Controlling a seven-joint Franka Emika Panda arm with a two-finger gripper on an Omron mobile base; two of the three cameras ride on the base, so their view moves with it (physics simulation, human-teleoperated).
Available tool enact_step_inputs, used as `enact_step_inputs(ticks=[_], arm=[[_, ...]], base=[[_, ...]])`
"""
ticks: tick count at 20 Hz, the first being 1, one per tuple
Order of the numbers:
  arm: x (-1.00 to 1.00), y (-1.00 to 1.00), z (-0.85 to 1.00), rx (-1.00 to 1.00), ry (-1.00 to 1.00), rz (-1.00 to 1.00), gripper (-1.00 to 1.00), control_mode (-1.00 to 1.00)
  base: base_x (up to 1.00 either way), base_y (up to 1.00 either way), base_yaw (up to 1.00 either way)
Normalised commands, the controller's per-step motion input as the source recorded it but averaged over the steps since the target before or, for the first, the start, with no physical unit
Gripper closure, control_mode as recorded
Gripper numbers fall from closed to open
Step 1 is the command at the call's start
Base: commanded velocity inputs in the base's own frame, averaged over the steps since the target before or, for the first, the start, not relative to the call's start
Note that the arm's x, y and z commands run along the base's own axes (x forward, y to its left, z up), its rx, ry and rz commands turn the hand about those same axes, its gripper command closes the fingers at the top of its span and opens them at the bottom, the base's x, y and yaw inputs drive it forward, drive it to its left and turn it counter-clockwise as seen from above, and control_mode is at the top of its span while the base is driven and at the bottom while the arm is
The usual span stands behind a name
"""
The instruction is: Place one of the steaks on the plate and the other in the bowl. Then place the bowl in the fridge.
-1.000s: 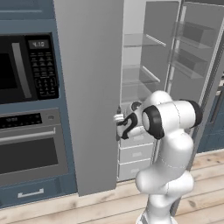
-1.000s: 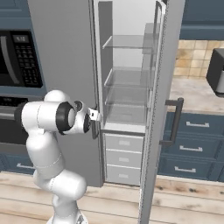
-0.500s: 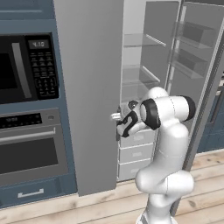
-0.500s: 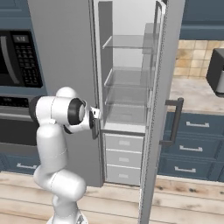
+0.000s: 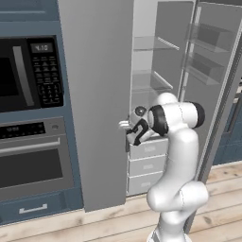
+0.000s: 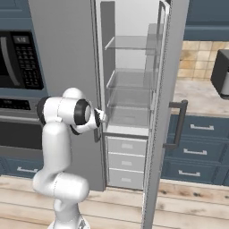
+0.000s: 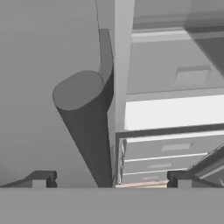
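The fridge (image 5: 94,94) stands with its left door shut and its right door (image 6: 163,112) swung open, showing clear shelves and white drawers (image 6: 126,156). My gripper (image 5: 128,134) is at the left door's inner edge, at waist height, also seen as the gripper (image 6: 99,120) from the other side. In the hand view the gripper (image 7: 111,178) is open, and the door's dark grey bar handle (image 7: 83,118) runs up between its two fingertips (image 7: 41,178), untouched. The steaks, the plate and the bowl are out of view.
A black microwave (image 5: 28,75) and an oven (image 5: 33,156) are built in left of the fridge. Right of the open door are blue cabinets (image 6: 197,147) and a counter with a dark appliance (image 6: 220,74). Wooden floor lies below.
The arm has drawn more upright and the hand has edged a little closer to the left door's handle. The jaws stay open.
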Motion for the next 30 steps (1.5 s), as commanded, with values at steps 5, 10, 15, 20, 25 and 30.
enact_step_inputs(ticks=[5, 10, 15, 20, 25, 30], arm=[[0.18, 0.31, -0.31, 0.0, 0.0, -0.03, -1.0, -1.0], [0.23, 0.0, -0.35, 0.0, 0.0, 0.0, -1.0, -1.0], [0.4, -0.11, -0.21, 0.0, 0.0, 0.0, -1.0, -1.0], [0.64, -0.29, -0.11, 0.0, -0.01, 0.0, -1.0, -1.0], [0.3, -0.12, 0.0, 0.0, -0.01, 0.02, 1.0, -1.0], [0.02, -0.01, 0.0, 0.0, 0.0, 0.0, 1.0, -1.0]], base=[[0.0, 0.0, 0.0], [0.0, 0.0, 0.0], [0.0, 0.0, 0.0], [0.0, 0.0, 0.0], [0.0, 0.0, 0.0], [0.0, 0.0, 0.0]])
